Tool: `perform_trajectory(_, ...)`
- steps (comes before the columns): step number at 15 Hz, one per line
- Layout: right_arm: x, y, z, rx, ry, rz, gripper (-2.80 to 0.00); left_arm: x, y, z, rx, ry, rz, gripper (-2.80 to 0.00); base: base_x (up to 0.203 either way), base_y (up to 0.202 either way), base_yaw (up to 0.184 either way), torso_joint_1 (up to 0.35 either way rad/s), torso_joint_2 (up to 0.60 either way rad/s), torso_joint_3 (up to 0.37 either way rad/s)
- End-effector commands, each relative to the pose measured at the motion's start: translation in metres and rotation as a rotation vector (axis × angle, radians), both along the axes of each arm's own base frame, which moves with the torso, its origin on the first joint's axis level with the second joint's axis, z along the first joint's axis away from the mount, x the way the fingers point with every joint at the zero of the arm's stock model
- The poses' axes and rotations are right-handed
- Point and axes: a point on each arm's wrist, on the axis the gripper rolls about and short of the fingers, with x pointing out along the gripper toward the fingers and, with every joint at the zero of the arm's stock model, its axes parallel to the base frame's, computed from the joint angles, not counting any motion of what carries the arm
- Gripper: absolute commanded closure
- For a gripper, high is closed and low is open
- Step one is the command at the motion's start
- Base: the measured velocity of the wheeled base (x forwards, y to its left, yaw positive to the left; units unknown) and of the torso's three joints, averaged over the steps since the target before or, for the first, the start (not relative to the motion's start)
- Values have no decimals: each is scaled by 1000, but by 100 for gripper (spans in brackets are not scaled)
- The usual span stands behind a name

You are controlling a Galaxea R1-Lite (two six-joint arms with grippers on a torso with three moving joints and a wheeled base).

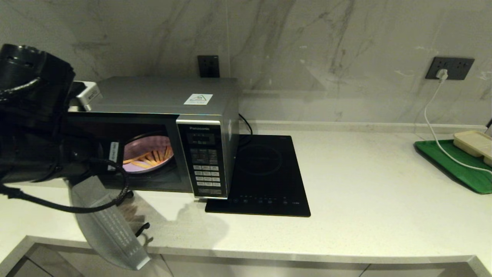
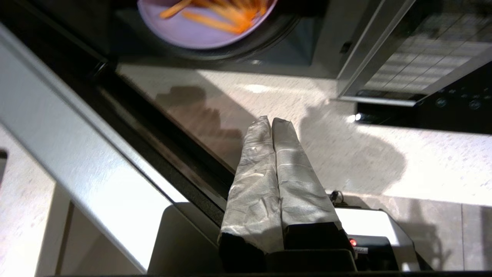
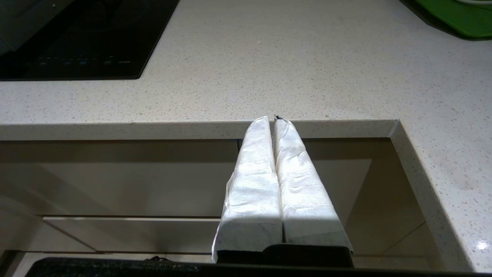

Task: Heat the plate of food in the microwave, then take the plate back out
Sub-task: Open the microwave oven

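The silver Panasonic microwave [image 1: 165, 96] stands at the left of the counter, its cavity lit. Its door [image 1: 111, 231] is swung wide open toward the counter's front edge. The lilac plate of fries [image 1: 148, 156] sits inside on the turntable. From the left wrist, the plate [image 2: 207, 23] lies ahead in the cavity beyond the gripper, and the door [image 2: 77, 146] runs alongside it. My left gripper [image 2: 272, 120] is shut and empty, hovering over the counter by the door's inner face. The right gripper [image 3: 271, 118] is shut and empty, low before the counter's front edge.
A flat black induction cooktop [image 1: 265, 177] lies directly right of the microwave. At the far right a green tray [image 1: 457, 165] carries a beige compartment tray [image 1: 474, 142], and a white cable [image 1: 434, 127] runs to a wall socket. My left arm [image 1: 34, 123] fills the left side.
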Motion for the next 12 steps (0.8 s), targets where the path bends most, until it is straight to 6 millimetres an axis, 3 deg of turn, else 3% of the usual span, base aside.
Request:
perform_trajectory(1,0,0,0,0,1,1,0,-29,18,6,-12,-40,26,0,0,0,0,0,0,0)
perform_trajectory(5,0,0,0,0,1,1,0,-59,37,4,17,-53,57,0,0,0,0,0,0,0)
perform_trajectory(12,0,0,0,0,1,1,0,-98,63,20,136,-143,152,0,0,0,0,0,0,0)
